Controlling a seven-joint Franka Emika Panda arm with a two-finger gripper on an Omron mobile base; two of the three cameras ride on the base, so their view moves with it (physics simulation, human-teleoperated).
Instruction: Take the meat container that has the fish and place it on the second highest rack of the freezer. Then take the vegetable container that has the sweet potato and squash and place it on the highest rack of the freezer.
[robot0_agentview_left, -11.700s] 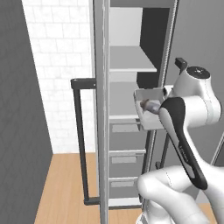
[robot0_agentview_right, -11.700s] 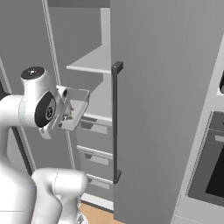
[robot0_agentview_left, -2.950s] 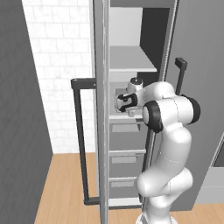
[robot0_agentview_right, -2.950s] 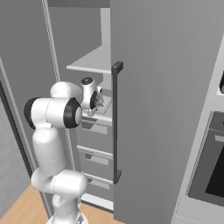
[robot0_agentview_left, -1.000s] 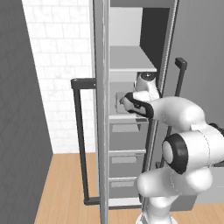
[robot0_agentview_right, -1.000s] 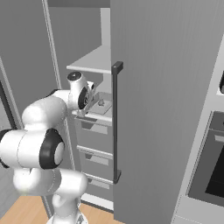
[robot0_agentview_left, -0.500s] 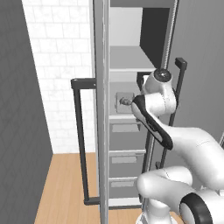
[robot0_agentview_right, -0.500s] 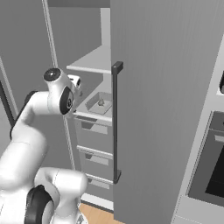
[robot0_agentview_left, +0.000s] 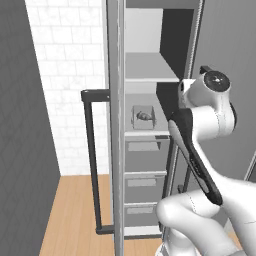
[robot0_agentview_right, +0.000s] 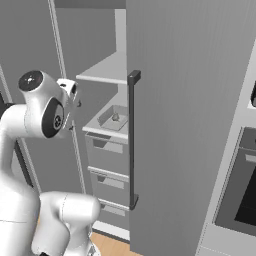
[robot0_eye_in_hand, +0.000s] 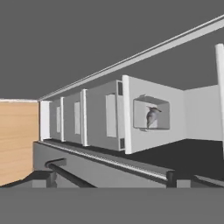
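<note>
Tray: shallow grey rectangle on lower freezer shelf, holding small grey fish at centre. Claw: empty, jaws wide apart.

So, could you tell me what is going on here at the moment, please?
The robot arm is at the open freezer. The meat container with the fish sits on the lower of the two shelves, the second highest rack, above the grey drawers. The arm is off to the side, apart from the tray, and holds nothing. The highest rack has no tray on it, so the vegetable container is not yet placed.
</note>
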